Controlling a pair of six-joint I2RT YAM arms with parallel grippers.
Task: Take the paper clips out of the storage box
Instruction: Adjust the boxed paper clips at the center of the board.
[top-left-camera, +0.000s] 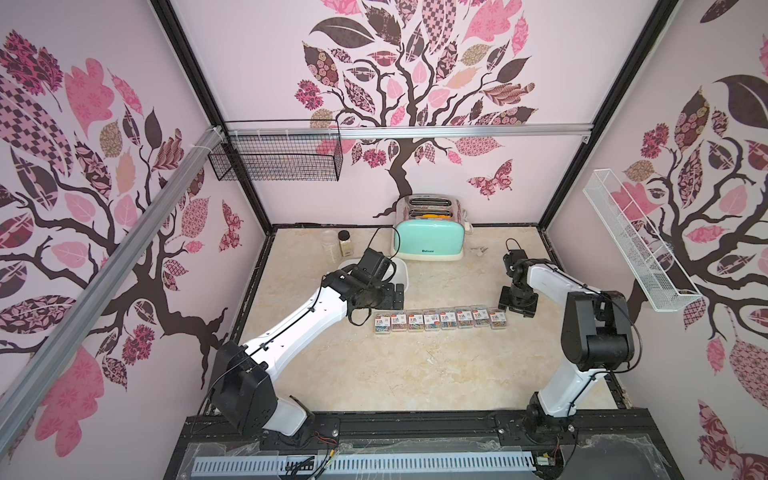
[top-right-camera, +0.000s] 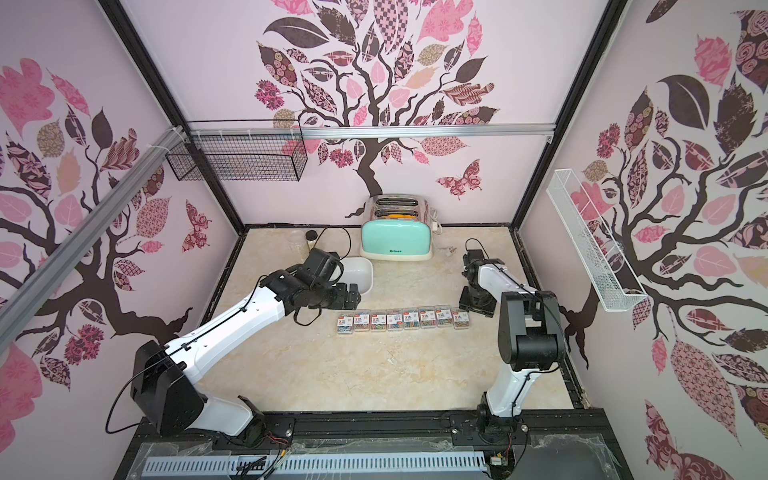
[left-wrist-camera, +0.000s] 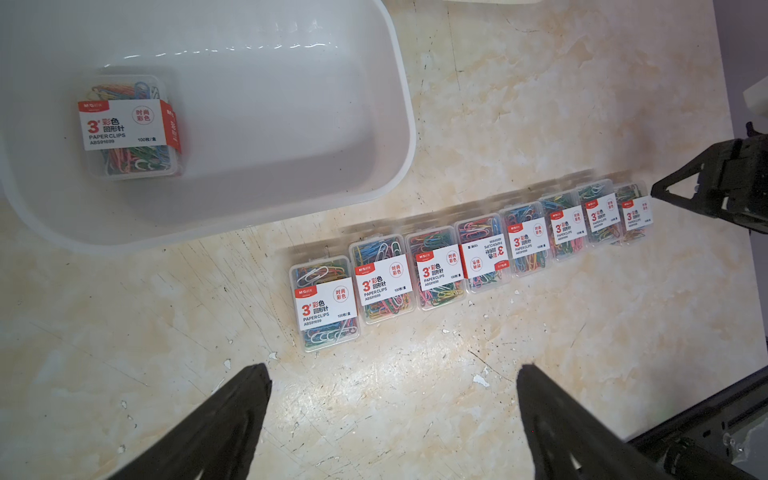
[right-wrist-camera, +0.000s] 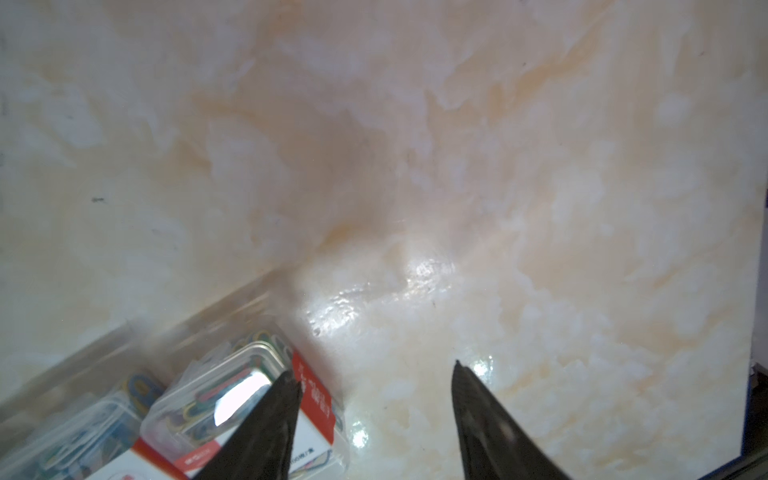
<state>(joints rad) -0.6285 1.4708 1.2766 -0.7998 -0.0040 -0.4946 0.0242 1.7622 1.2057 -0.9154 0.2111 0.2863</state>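
Observation:
The storage box (left-wrist-camera: 409, 137) is a white tub at the table's back left, also seen in both top views (top-left-camera: 402, 272) (top-right-camera: 360, 272). One clear case of paper clips (left-wrist-camera: 129, 129) lies inside it. Several more cases of paper clips (left-wrist-camera: 469, 257) lie side by side in a row on the table (top-left-camera: 440, 320) (top-right-camera: 403, 320). My left gripper (left-wrist-camera: 392, 370) is open over bare table between the box and the row's left end (top-left-camera: 395, 295). My right gripper (right-wrist-camera: 374, 372) is open at the row's right end (top-left-camera: 517, 307). One of its fingers (right-wrist-camera: 270, 415) overlaps the end case (right-wrist-camera: 224, 403), with bare table between the fingers.
A mint-green toaster (top-left-camera: 430, 241) stands at the back centre. Two clear jars (top-left-camera: 332, 245) stand behind the box. A black wire basket (top-left-camera: 278, 160) hangs on the back wall and a white one (top-left-camera: 636, 241) on the right wall.

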